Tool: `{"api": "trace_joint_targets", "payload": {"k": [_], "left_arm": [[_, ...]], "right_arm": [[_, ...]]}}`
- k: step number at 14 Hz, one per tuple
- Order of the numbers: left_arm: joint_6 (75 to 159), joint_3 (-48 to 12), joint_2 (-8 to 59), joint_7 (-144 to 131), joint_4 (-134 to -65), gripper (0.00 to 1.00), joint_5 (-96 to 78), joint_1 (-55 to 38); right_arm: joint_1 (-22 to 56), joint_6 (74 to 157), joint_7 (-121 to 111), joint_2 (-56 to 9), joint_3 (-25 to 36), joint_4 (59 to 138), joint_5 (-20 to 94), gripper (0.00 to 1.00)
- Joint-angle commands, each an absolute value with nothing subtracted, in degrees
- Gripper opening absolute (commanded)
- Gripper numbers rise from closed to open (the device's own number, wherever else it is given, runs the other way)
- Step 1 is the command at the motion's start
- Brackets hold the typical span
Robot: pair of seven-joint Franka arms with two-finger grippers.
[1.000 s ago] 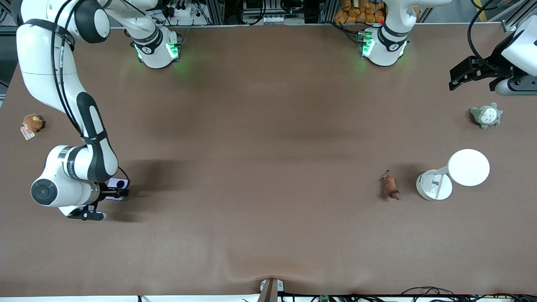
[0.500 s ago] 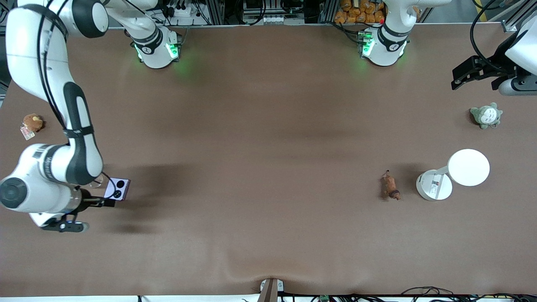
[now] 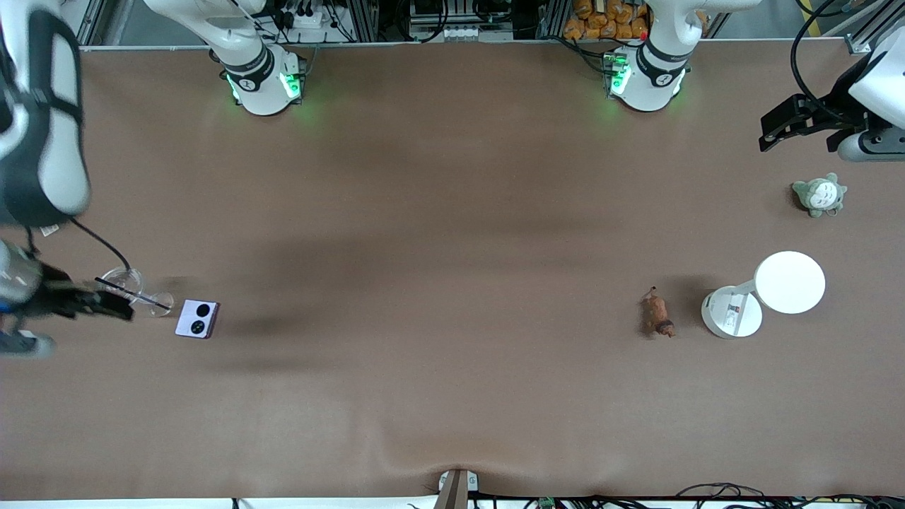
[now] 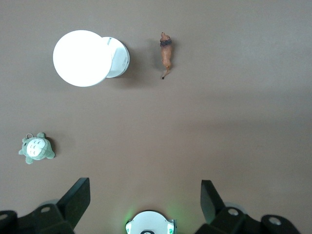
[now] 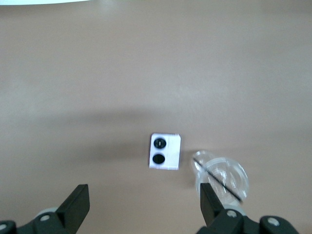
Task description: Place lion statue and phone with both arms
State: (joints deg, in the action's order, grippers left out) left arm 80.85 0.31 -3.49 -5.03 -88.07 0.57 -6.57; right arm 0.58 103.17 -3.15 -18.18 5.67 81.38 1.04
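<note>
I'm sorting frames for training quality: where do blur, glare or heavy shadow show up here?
Front view: the right arm at the picture's edge is smeared by motion blur; soft shadows lie beside the phone and the lion statue. Left wrist view: the lamp head is blown out white. Right wrist view: slightly soft overall, a broad shadow band above the phone.
</note>
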Motion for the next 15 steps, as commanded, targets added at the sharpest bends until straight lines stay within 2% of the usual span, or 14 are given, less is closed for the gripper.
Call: {"api": "trace_joint_targets", "payload": {"k": [1, 3, 5, 11, 15], "left_arm": [[80.59, 0.18, -4.13, -5.98, -88.42, 1.00, 0.44, -6.77], [80.60, 0.18, -4.22, -5.98, -88.42, 1.00, 0.53, -6.94], [80.60, 0.18, -4.31, -5.89, -88.24, 1.00, 0.53, -6.51], [80.42, 0.27, -4.22, -5.89, -88.50, 1.00, 0.53, -6.33], [80.42, 0.09, -4.13, -5.89, -88.86, 1.00, 0.62, -6.68]], "right_arm": [[0.35, 103.89, -4.66, -3.38, 5.54, 96.82, 1.32, 1.00], [0.18, 100.31, -3.96, 2.00, 5.71, 99.66, 3.67, 1.00], [-0.09, 95.81, -3.78, 3.59, 6.06, 99.40, 5.88, 1.00], [0.97, 88.87, 3.52, 3.96, 5.36, 95.98, 4.66, 1.00], [1.05, 88.51, 2.20, 3.96, 5.19, 93.96, 0.89, 1.00]]}}
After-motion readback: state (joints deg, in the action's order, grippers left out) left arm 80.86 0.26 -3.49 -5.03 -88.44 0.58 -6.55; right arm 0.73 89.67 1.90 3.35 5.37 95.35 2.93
